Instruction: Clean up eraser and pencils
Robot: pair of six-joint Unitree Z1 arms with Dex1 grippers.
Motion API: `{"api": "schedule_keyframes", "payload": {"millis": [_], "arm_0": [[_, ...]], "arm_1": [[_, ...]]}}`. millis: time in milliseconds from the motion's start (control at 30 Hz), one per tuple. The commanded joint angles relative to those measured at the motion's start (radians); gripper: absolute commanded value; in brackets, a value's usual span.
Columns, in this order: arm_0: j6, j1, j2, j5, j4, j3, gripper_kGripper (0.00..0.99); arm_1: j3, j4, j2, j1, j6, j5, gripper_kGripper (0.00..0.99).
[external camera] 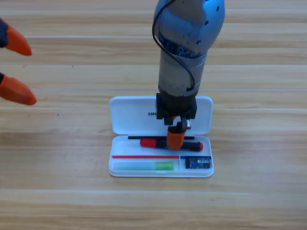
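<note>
The white case (128, 115) lies open at the table's middle, lid toward the back. The pale white-and-green pencil (144, 166) rests in the front compartment, green end to the right. In the small front-right compartment sits the dark eraser (198, 163). The black pencil with the red cap (153, 143) lies across the tray's rear compartment. My right gripper (175, 138) points straight down onto this pencil's middle, one orange jaw covering it. My left gripper (17, 67) waits at the picture's left edge, its two orange jaws wide apart and holding nothing.
The right arm's grey body (184, 52) stands over the case lid and hides part of it. Bare wooden table (259, 191) lies all around the case.
</note>
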State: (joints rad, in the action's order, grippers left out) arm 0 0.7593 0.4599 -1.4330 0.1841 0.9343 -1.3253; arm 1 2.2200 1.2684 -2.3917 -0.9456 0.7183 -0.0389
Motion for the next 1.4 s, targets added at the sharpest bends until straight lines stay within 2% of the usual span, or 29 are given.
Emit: {"api": "schedule_keyframes", "payload": {"millis": [33,133,233,333,433,500,567,667,700,767,900,1067,1200,1400], "arm_0": [[-0.006,-0.024,0.009,0.011,-0.022,0.043,0.99],[-0.012,-0.052,0.016,0.02,-0.038,0.035,0.99],[-0.017,-0.096,0.006,0.037,-0.078,0.028,0.99],[-0.018,-0.138,-0.043,0.061,-0.114,-0.005,0.99],[-0.021,-0.172,-0.119,0.097,-0.144,-0.057,0.974],[-0.026,-0.176,-0.184,0.11,-0.16,-0.098,0.956],[-0.026,-0.178,-0.268,0.13,-0.16,-0.149,0.916],[-0.017,-0.176,-0.386,0.161,-0.161,-0.199,0.842],[-0.009,-0.178,-0.42,0.164,-0.163,-0.209,0.833],[0.011,-0.175,-0.472,0.163,-0.184,-0.21,0.808],[0.025,-0.149,-0.555,0.159,-0.218,-0.215,0.744],[0.072,-0.132,-0.616,0.19,-0.235,-0.219,0.42],[0.112,-0.119,-0.641,0.201,-0.247,-0.216,0.005],[0.109,-0.095,-0.653,0.193,-0.31,-0.167,0.0]], "arm_1": [[-0.008,0.054,0.028,-0.024,-0.008,0.034,0.838],[-0.082,0.098,0.172,-0.048,-0.019,0.136,0.85],[-0.198,0.101,0.374,-0.078,-0.03,0.229,0.862],[-0.267,0.1,0.536,-0.085,-0.059,0.274,0.882],[-0.329,0.065,0.649,-0.081,-0.117,0.28,0.904],[-0.421,-0.023,0.74,-0.045,-0.158,0.287,0.913],[-0.568,-0.158,0.842,-0.013,-0.197,0.295,0.928],[-0.807,-0.382,1.005,0.007,-0.241,0.301,0.936],[-0.862,-0.429,1.042,0.007,-0.255,0.303,0.937],[-0.921,-0.466,1.082,0.01,-0.275,0.324,0.937],[-0.953,-0.469,1.072,0.064,-0.272,0.445,0.939],[-0.979,-0.486,1.068,0.065,-0.266,0.471,0.939],[-0.987,-0.486,1.068,0.065,-0.264,0.473,0.94],[-0.993,-0.492,1.068,0.067,-0.263,0.485,0.943]]}}
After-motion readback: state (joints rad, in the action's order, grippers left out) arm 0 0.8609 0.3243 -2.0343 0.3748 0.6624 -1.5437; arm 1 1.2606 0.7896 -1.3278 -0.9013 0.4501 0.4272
